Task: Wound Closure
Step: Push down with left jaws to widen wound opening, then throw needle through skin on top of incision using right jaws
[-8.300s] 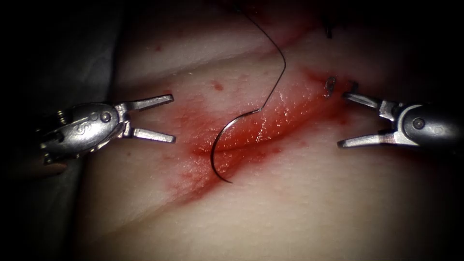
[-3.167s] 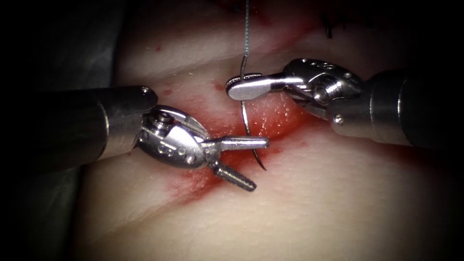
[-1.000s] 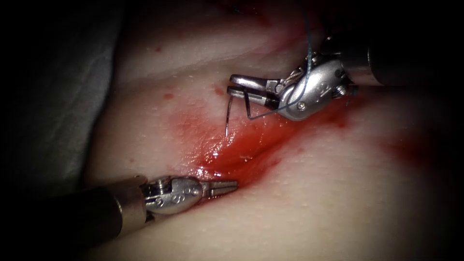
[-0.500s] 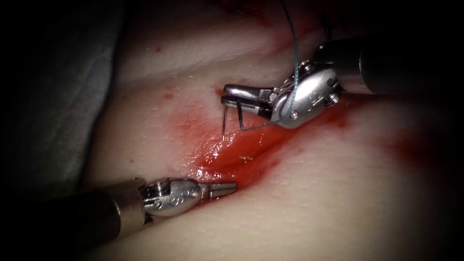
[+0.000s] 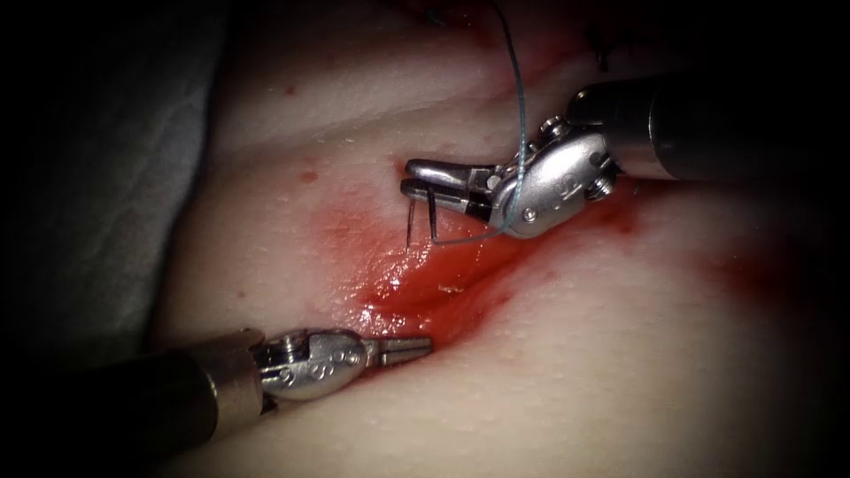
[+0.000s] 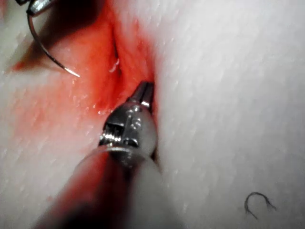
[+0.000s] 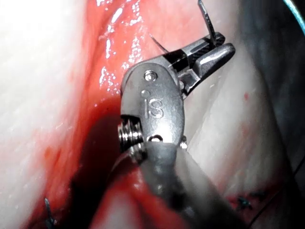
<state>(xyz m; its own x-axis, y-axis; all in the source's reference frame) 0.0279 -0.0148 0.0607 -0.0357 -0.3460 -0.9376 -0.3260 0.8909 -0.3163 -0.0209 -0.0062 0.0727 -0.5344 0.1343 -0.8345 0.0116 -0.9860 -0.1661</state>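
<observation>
The left end effector (image 5: 409,347), nearest, lay closed and empty at the lower end of the lower cut (image 5: 425,283) in the tissue (image 5: 575,381). Farther up, the right end effector (image 5: 425,180) was clamped on the single needle (image 5: 410,221) mid-curve, its tip just above the cut's left edge, not entered. One thread (image 5: 518,106) ran up beyond.

Grey drape (image 5: 106,177) at left — dark, unlit edges.
</observation>
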